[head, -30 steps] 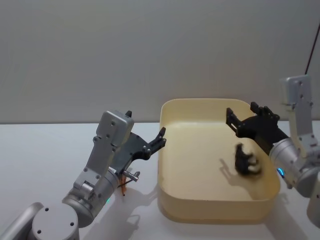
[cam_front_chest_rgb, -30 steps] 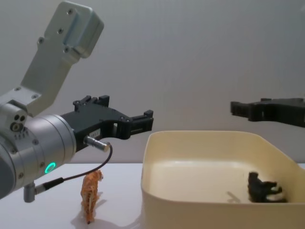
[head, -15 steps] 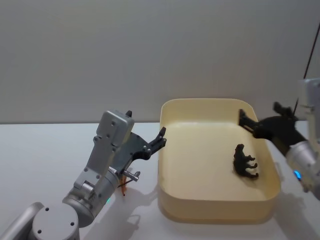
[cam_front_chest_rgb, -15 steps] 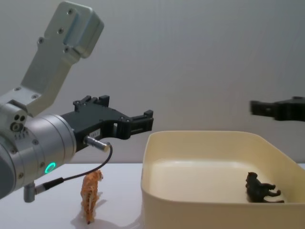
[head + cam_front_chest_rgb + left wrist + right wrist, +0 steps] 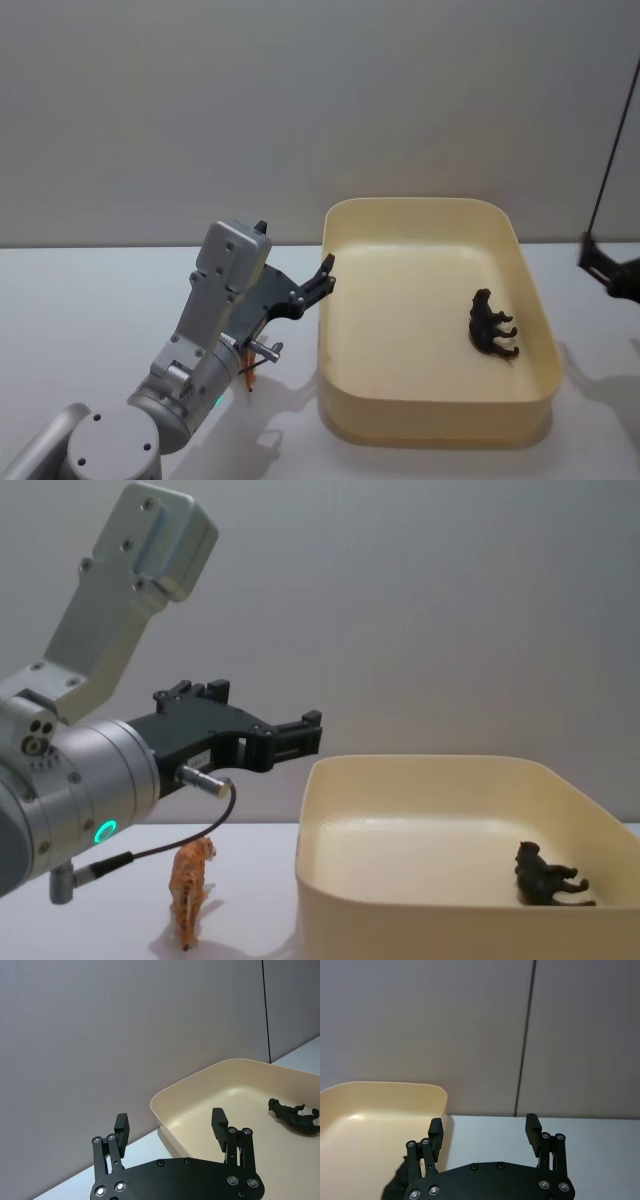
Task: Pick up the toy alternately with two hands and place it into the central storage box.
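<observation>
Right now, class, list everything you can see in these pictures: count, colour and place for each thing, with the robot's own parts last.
storage box: one, cream-yellow, on the table, right of centre.
toy animal: one, black, lying on its side inside the box, near its right wall.
tiger toy: one, orange, standing on the table left of the box.
table: one, white, under everything.
left gripper: one, black, open, raised beside the box's left wall.
right gripper: one, black, open, off the box's right side.
</observation>
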